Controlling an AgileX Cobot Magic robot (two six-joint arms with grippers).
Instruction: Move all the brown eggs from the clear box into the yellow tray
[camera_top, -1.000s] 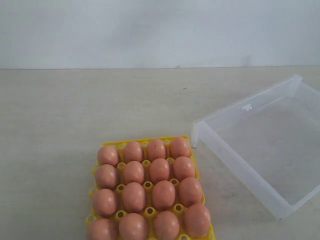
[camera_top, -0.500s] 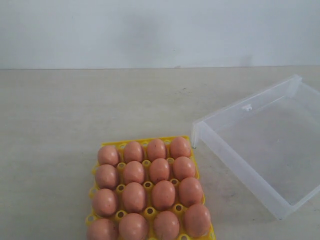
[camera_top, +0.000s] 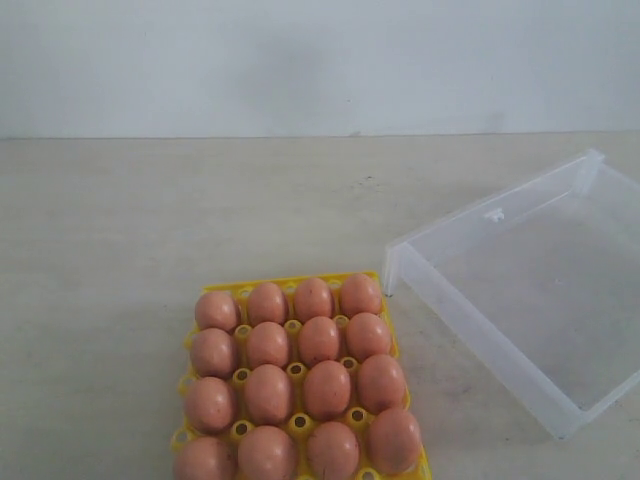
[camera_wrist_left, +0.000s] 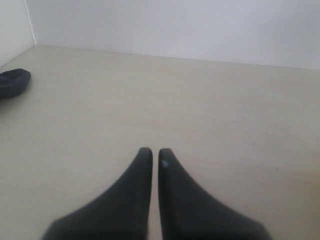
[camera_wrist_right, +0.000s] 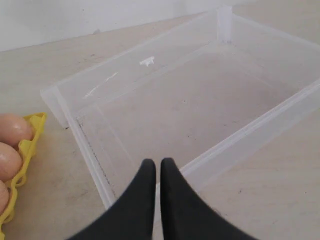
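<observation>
The yellow tray sits on the table at the lower middle of the exterior view; its near edge is cut off by the frame, so the full outline cannot be confirmed. The brown eggs stand in its sockets, four across and four rows deep; the nearest row is only partly in frame. The clear box lies just beside the tray on the right, set at an angle; its right side runs out of frame; the floor shows bare where it is in view. A small tab marks its far wall; the wall behind the table is plain.

Each gripper shows only in its own wrist view. The left gripper has its fingers pressed together with a thin slit between them, pinching nothing, above bare table; a dark object lies at the frame edge, cut off and not identifiable. The right gripper is likewise pressed together and holds nothing; its tips overlap the near wall of the clear box; the height above the box cannot be judged. One corner of the yellow tray and three brown eggs appear there, cut off by the frame.
</observation>
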